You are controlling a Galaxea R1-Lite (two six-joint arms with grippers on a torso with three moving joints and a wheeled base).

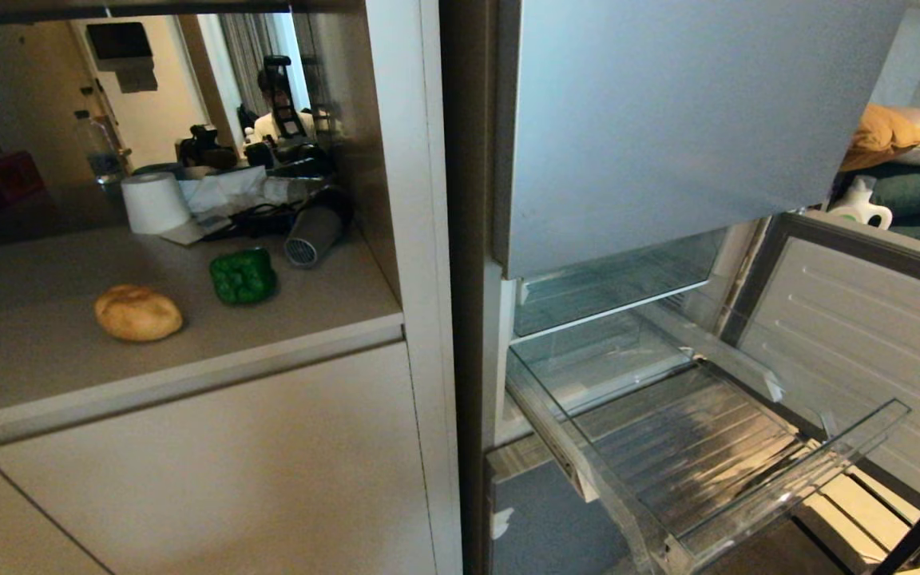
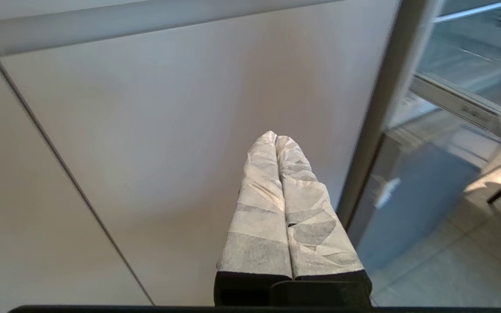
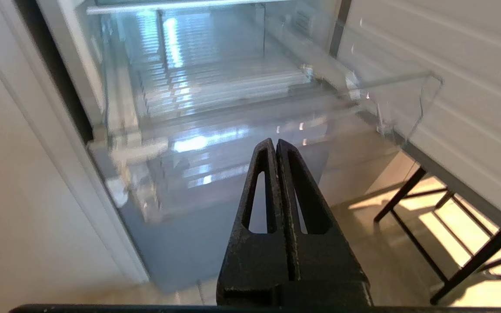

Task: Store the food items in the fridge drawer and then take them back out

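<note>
A tan bread roll [image 1: 138, 313] and a dark-green bell pepper [image 1: 243, 275] lie side by side on the beige counter [image 1: 45, 359] at the left of the head view. The clear fridge drawer [image 1: 747, 495] stands pulled out of the open fridge at the lower right, with nothing on its ribbed floor; its front wall [image 3: 250, 130] also fills the right wrist view. My left gripper [image 2: 275, 135], wrapped in white tape, is shut and empty in front of the cabinet door. My right gripper [image 3: 275, 142] is shut and empty, low in front of the drawer. Neither arm appears in the head view.
Behind the food sit a paper roll [image 1: 155, 202], a water bottle [image 1: 98, 148], crumpled tissue, cables and a grey hair dryer [image 1: 315, 231]. The fridge's lower door [image 1: 851, 335] swings open at the right. A black metal frame [image 3: 446, 243] stands on the floor beneath it.
</note>
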